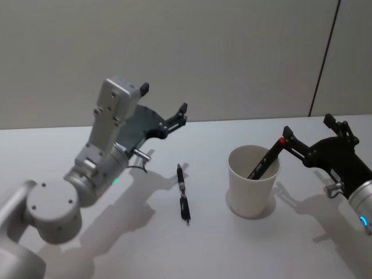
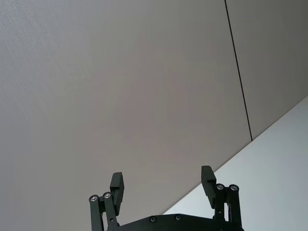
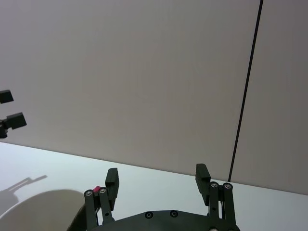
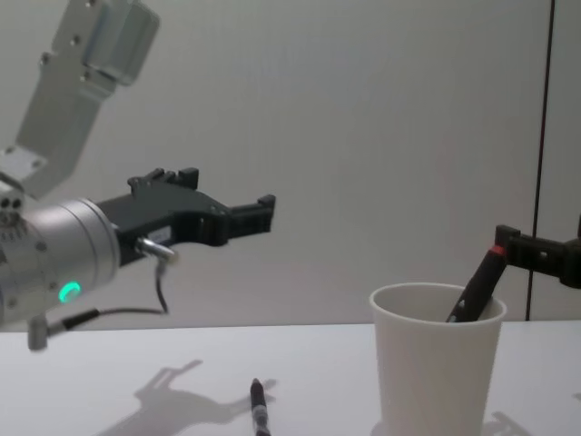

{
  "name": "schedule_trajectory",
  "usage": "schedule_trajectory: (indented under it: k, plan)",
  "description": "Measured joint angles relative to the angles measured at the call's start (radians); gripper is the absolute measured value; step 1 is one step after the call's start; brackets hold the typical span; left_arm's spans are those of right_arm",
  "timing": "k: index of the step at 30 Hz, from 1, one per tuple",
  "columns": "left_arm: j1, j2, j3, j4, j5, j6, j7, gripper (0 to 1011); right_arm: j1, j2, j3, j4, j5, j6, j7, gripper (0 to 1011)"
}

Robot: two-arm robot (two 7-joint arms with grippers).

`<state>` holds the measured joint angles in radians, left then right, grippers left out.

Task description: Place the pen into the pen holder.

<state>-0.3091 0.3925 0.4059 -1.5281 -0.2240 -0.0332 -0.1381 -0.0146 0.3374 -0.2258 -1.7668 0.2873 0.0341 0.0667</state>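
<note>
A: Over on the right side of the head view, the right gripper hangs just to the right of the pen holder, a little above its rim. How do the jaws stand?

B: Wide apart and clamped on nothing. The right wrist view puts mostly white worktop between the two fingers.

A: And the red-topped pen?

B: It is inside the pen holder. The lower end is down in the cup and the shaft leans to the robot's right against the rolled rim. The red top pokes up over the rim, right by one finger of the right gripper. Whether they touch or sit a hair apart, he cannot tell.

A: The chest view agrees. The pen slants out of the white cup with its red end at that finger's tip.

B: There is also a second pen, lying flat on the worktop to the left of the pen holder and well apart from it. It runs roughly front to back.

A: Left gripper?

B: It is raised above the worktop, left of and behind the second pen, aimed toward the wall. The jaws are spread with nothing between them. In the left wrist view, wall and a wedge of worktop lie beyond the fingers.

A: The pen holder itself stands upright on the right half of the worktop.
</note>
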Motion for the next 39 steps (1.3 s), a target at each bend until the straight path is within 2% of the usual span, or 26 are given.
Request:
schedule_trajectory:
  k: [7, 10, 13, 18, 20, 22, 25, 28, 29, 32, 36, 39]
  plan:
    - [-0.105, -0.005, -0.046, 0.14, -0.02, -0.031, -0.151, 1001, 0.0, 0.0, 0.0, 0.0, 0.0, 0.0, 0.0, 1001]
    - [-0.132, -0.006, -0.057, 0.171, -0.024, -0.027, -0.186, 1001, 0.0, 0.0, 0.0, 0.0, 0.0, 0.0, 0.0, 1001]
    - [-0.168, -0.007, -0.072, 0.209, -0.032, 0.003, -0.241, 1001, 0.0, 0.0, 0.0, 0.0, 0.0, 0.0, 0.0, 1001]
    - [-0.198, -0.007, -0.084, 0.229, -0.042, 0.056, -0.283, 1000, 0.0, 0.0, 0.0, 0.0, 0.0, 0.0, 0.0, 1001]
    - [-0.206, -0.007, -0.088, 0.229, -0.047, 0.094, -0.295, 1001, 0.0, 0.0, 0.0, 0.0, 0.0, 0.0, 0.0, 1001]
    - [-0.21, -0.007, -0.09, 0.226, -0.051, 0.119, -0.298, 1001, 0.0, 0.0, 0.0, 0.0, 0.0, 0.0, 0.0, 1001]
    - [-0.214, -0.006, -0.093, 0.202, -0.059, 0.199, -0.291, 1001, 0.0, 0.0, 0.0, 0.0, 0.0, 0.0, 0.0, 1001]
    - [-0.214, -0.006, -0.093, 0.18, -0.063, 0.247, -0.276, 1001, 0.0, 0.0, 0.0, 0.0, 0.0, 0.0, 0.0, 1001]
    - [-0.213, -0.006, -0.093, 0.164, -0.065, 0.285, -0.259, 1001, 0.0, 0.0, 0.0, 0.0, 0.0, 0.0, 0.0, 1001]
    - [-0.208, -0.007, -0.093, 0.136, -0.067, 0.334, -0.233, 1000, 0.0, 0.0, 0.0, 0.0, 0.0, 0.0, 0.0, 1001]
    - [-0.194, -0.01, -0.089, 0.08, -0.07, 0.429, -0.166, 1001, 0.0, 0.0, 0.0, 0.0, 0.0, 0.0, 0.0, 1001]
    - [-0.185, -0.012, -0.087, 0.052, -0.071, 0.466, -0.124, 1001, 0.0, 0.0, 0.0, 0.0, 0.0, 0.0, 0.0, 1001]
